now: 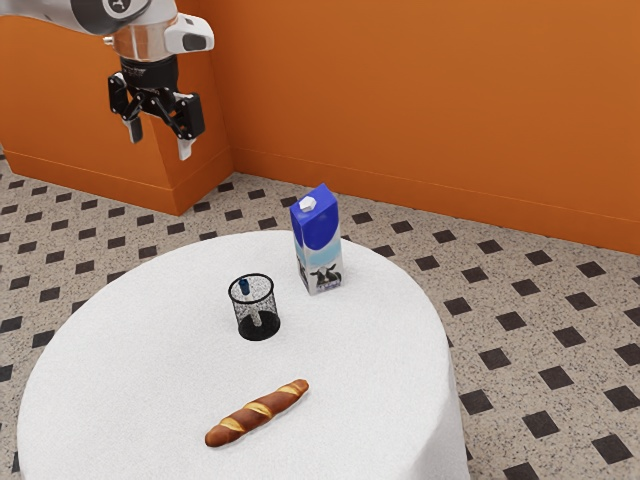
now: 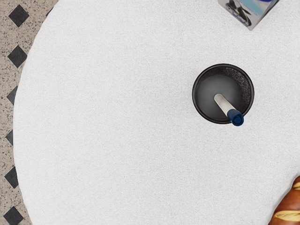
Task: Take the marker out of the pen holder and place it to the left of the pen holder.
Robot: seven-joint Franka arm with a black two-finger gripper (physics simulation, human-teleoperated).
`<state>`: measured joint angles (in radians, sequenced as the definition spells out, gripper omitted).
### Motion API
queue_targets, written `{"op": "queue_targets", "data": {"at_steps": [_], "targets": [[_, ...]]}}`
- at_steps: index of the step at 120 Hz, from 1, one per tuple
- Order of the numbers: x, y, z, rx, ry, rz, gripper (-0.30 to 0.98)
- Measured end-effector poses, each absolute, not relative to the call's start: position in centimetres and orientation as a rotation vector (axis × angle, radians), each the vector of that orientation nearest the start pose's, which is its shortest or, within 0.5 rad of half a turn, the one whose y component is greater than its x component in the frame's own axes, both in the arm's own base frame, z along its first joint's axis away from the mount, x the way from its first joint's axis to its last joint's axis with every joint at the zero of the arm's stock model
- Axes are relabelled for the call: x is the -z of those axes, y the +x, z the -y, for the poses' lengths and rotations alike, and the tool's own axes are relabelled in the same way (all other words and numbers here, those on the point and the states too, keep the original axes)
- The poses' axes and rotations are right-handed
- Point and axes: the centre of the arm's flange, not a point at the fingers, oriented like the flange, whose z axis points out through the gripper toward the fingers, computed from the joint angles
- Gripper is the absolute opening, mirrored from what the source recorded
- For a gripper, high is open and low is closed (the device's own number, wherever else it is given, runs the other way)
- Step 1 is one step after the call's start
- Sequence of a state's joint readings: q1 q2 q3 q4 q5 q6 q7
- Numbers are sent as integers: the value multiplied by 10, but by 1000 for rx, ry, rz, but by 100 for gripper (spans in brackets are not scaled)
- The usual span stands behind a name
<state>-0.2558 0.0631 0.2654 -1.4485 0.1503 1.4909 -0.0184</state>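
My gripper (image 1: 158, 145) hangs high at the exterior view's upper left, its two fingers spread wide with nothing between them. Well below and apart from it, the black mesh pen holder (image 1: 258, 328) stands upright on the table. A marker with a blue cap (image 1: 244, 287) leans inside it, the cap at the rim. The wrist view looks down into the pen holder (image 2: 206, 115), where the white-bodied marker (image 2: 226, 105) tilts with its blue end over the rim.
A blue and white milk carton (image 1: 318, 245) stands behind the pen holder on the round white table (image 1: 130, 350). A twisted bread loaf (image 1: 257, 413) lies nearer the exterior camera. In the wrist view, the carton (image 2: 248, 14) and bread (image 2: 288, 206) are partly in sight.
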Motion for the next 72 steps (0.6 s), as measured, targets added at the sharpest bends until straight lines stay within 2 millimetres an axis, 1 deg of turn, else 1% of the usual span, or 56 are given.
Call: {"op": "queue_targets", "data": {"at_steps": [52, 66, 72], "targets": [[-643, 565, -18, -25, -2980, 60, 69], [-641, 558, -22, -101, -3022, 86, 69], [-639, 555, -21, -139, -3020, 85, 69]]}}
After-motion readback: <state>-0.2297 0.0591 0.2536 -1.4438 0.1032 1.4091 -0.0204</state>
